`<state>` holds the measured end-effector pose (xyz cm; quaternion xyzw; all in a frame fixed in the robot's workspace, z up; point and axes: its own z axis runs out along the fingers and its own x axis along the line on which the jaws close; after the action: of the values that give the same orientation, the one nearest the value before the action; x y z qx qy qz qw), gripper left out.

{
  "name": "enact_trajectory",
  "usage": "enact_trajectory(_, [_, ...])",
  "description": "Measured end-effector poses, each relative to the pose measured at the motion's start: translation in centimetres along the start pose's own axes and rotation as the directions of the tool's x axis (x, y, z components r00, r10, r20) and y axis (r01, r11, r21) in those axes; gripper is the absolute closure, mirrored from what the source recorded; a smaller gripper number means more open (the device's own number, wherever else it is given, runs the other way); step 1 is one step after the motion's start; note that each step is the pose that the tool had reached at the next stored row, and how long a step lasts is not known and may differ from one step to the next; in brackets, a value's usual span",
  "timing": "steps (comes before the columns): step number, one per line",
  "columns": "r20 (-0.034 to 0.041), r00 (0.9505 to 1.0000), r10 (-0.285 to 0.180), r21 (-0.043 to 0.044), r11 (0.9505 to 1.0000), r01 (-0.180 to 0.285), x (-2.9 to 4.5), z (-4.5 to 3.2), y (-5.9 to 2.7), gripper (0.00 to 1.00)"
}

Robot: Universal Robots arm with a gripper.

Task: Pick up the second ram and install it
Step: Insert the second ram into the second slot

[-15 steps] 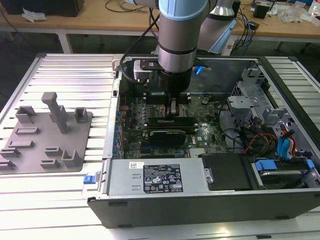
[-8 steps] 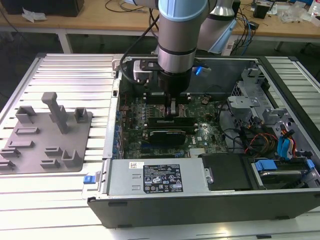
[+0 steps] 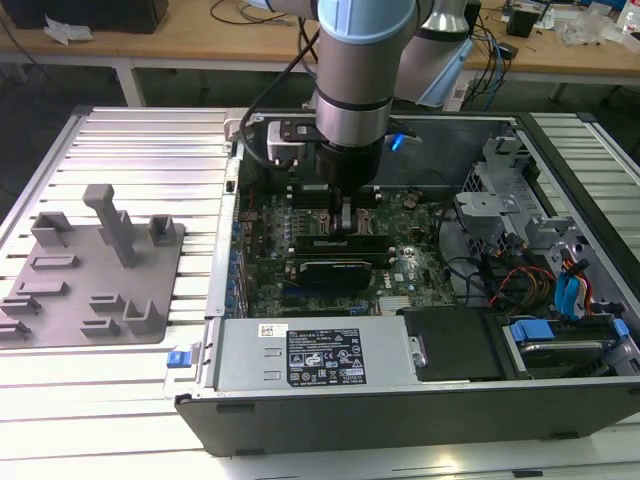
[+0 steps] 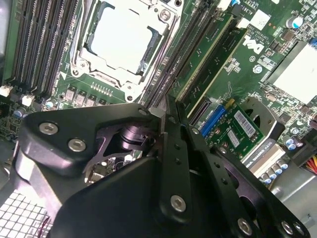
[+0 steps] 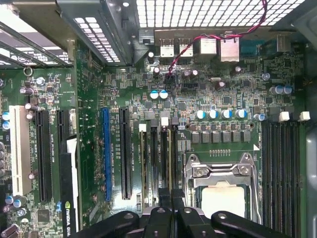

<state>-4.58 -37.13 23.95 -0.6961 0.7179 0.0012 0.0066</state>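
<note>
- The gripper (image 3: 347, 222) is reaching down into the open computer case (image 3: 400, 390), its tips sitting over the memory slots (image 5: 157, 158) just beside the silver CPU socket (image 5: 223, 183).
- In the second wrist view the black fingers (image 4: 171, 148) are pressing together on a thin upright edge, which looks like the second ram (image 4: 159, 115); most of the stick is hiding behind the fingers, so I cannot tell how deep it is sitting in its slot.
- A green stick already seated (image 4: 210, 62) is standing in a neighbouring slot.
- The long black card (image 3: 335, 268) is lying just on the near side of the gripper in the exterior view.
- Cables (image 3: 505, 285) and a drive cage (image 3: 500, 215) are crowding the exterior view's right part of the case.
- The grey fixture blocks (image 3: 95, 270) are resting on the ribbed table (image 3: 130, 140), well apart, at the exterior view's left.
- The case walls are hemming in the board on every side; open room is lying above.
</note>
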Motion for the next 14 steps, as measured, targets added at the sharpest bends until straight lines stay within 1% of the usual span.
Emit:
enact_trajectory(2, [0.0001, 1.0, 0.0, 0.0, 1.0, 0.0, 0.0, 0.01, -0.01, 0.91])
enact_trajectory(5, [0.0001, 0.9999, -0.015, -0.0002, 0.9999, 0.015, 0.0, 0.04, -0.01, 0.91])
enact_trajectory(10, [0.0007, 0.9999, -0.015, 0.0, 0.9999, 0.015, 0.19, 0.11, -0.02, 0.91])
enact_trajectory(14, [0.0008, 0.9999, -0.015, -0.0002, 0.9999, 0.015, 0.19, 0.2, -0.02, 0.91])
